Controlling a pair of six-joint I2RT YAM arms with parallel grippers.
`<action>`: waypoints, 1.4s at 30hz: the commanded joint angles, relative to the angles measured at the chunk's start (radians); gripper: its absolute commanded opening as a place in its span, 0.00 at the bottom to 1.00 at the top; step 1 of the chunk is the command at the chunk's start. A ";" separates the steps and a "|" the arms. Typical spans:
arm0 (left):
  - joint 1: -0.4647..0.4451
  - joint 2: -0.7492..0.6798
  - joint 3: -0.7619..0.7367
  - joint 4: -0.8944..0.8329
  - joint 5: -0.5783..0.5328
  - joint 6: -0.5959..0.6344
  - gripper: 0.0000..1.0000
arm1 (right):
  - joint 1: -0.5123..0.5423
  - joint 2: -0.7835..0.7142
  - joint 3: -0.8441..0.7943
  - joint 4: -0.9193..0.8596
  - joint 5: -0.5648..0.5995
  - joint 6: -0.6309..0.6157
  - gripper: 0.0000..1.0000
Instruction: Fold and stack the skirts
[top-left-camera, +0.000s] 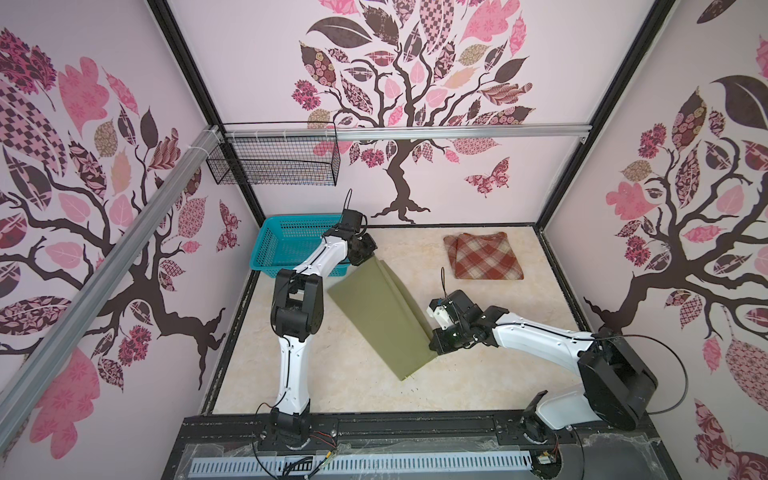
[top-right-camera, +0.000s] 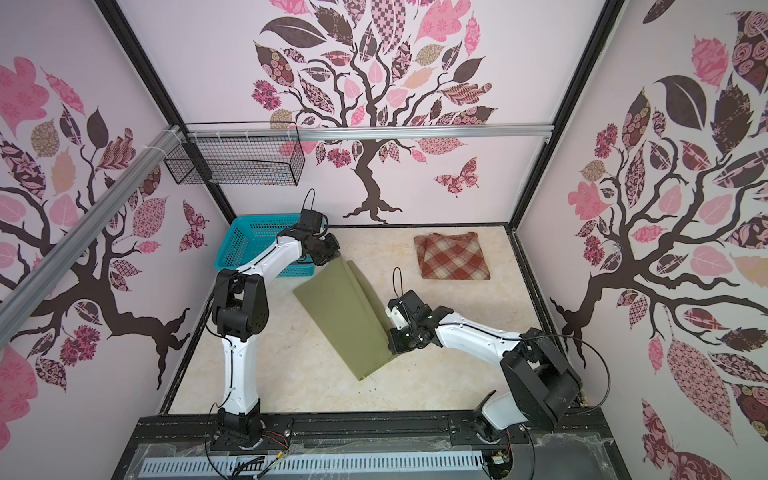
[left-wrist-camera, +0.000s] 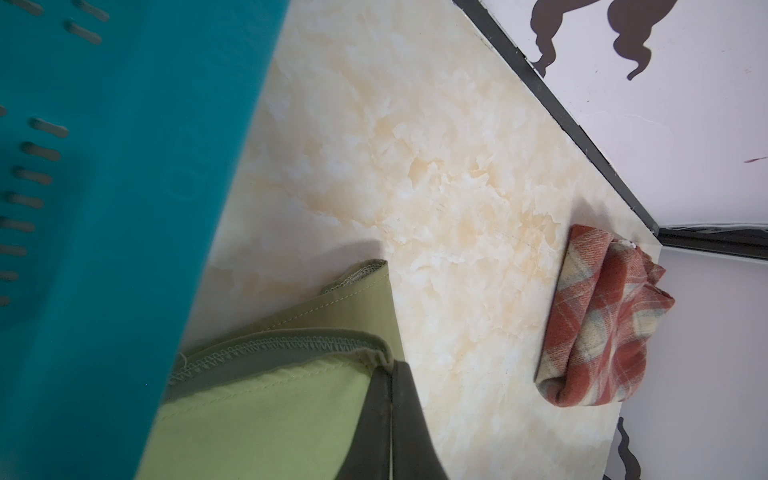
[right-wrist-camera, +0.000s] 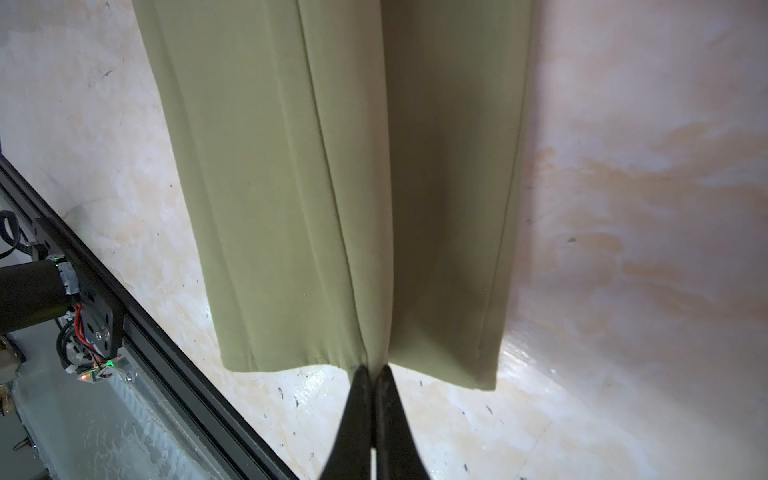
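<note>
The olive-green skirt (top-left-camera: 380, 313) (top-right-camera: 345, 313) is stretched in a long band between my two grippers, partly lifted off the table. My left gripper (left-wrist-camera: 390, 368) is shut on its far end beside the basket, pinching the stitched hem (left-wrist-camera: 291, 347). My right gripper (right-wrist-camera: 373, 370) is shut on the near edge of the same skirt (right-wrist-camera: 332, 187), the cloth hanging to either side of the pinch. The plaid skirt (top-left-camera: 484, 255) (top-right-camera: 453, 257) (left-wrist-camera: 598, 324) lies folded at the table's far right, apart from both arms.
A turquoise plastic basket (top-left-camera: 286, 245) (top-right-camera: 249, 245) (left-wrist-camera: 104, 208) stands at the far left, close against my left arm. A black wire basket (top-left-camera: 274, 160) hangs on the back rail. The marble tabletop (top-left-camera: 478, 365) ends at a black frame rail (right-wrist-camera: 145, 332) at the front.
</note>
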 joint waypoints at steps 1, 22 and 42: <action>0.002 0.021 0.057 0.038 -0.009 0.002 0.00 | -0.005 0.000 0.042 -0.054 0.016 -0.011 0.00; 0.003 0.098 0.120 0.066 0.010 -0.019 0.00 | -0.050 0.017 0.071 -0.091 0.023 -0.031 0.00; 0.002 0.167 0.130 0.087 0.042 -0.036 0.00 | -0.077 0.059 0.052 -0.082 0.038 -0.010 0.00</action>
